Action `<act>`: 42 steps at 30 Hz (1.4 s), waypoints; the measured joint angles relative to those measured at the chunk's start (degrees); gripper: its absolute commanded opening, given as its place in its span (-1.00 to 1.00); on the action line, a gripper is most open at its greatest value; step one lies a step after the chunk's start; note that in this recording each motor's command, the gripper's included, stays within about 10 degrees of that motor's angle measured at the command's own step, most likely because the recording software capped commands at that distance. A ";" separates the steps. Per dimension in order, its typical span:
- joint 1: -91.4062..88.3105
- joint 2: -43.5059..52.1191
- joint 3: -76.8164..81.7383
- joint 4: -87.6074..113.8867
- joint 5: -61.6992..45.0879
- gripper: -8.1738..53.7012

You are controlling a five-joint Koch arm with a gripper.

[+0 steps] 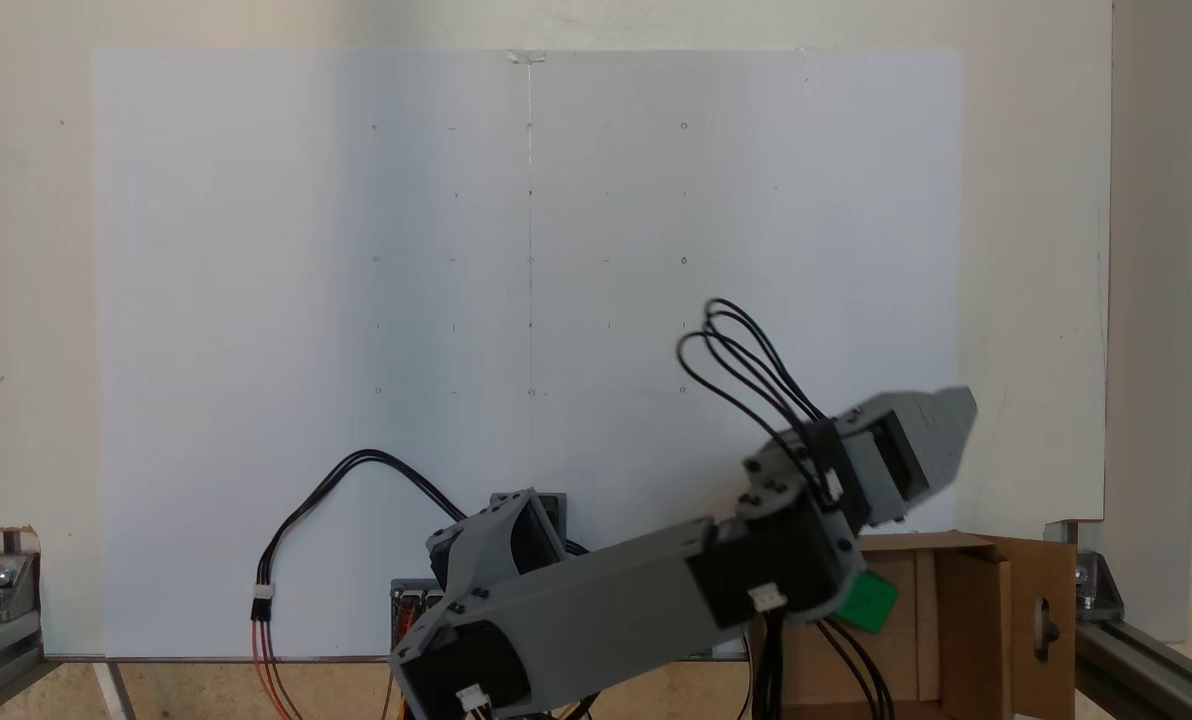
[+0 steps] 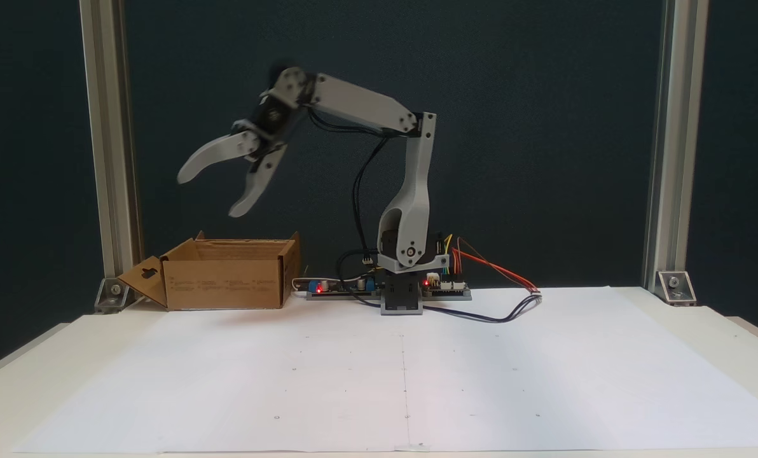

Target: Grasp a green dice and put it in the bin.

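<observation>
The green dice (image 1: 868, 602) shows in a fixed view from above, inside the outline of the bin (image 1: 971, 620) and partly tucked under the arm's wrist. The bin (image 2: 226, 280) is a brown cardboard box with a slotted flap folded out, and its wall hides the dice in the side-on fixed view. My gripper (image 2: 208, 196) hangs open well above the box's open top, with nothing between its grey fingers. From above, the gripper (image 1: 941, 430) juts past the box's far edge with its jaws stacked one over the other.
A white paper sheet (image 2: 404, 375) covers the table. The arm's base and a controller board with red lights (image 2: 411, 289) stand at the back, with cables (image 2: 500, 312) trailing onto the sheet. Aluminium posts (image 2: 99, 146) rise at both back corners.
</observation>
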 measured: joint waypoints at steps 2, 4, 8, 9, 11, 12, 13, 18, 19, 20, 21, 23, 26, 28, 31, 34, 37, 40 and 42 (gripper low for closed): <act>-6.68 1.76 0.00 0.79 2.37 0.58; -14.06 3.25 0.00 0.97 4.04 0.59; -30.59 5.19 0.00 0.97 5.10 0.65; -34.72 5.45 0.00 0.97 5.19 0.67; -42.80 5.63 0.00 0.97 5.36 0.67; -46.93 5.54 0.00 0.97 5.36 0.67; -50.89 5.63 0.00 0.97 5.36 0.68; -65.74 5.71 3.60 -1.49 5.36 0.67; -67.15 6.15 5.80 -4.04 5.36 0.67; -68.03 6.86 8.09 -6.59 5.36 0.67; -68.29 7.91 10.37 -9.40 5.36 0.67; -68.38 10.72 15.56 -14.68 5.36 0.67; -67.32 16.35 24.70 -22.59 5.36 0.67; -64.95 19.78 30.76 -27.86 5.36 0.68; -60.73 23.64 39.99 -35.42 5.36 0.69; -57.92 27.60 45.88 -42.54 5.36 0.71; -57.39 29.79 48.87 -47.99 5.36 0.75; -57.83 29.88 53.09 -51.94 5.36 0.77; -57.83 29.88 54.49 -56.43 5.36 0.77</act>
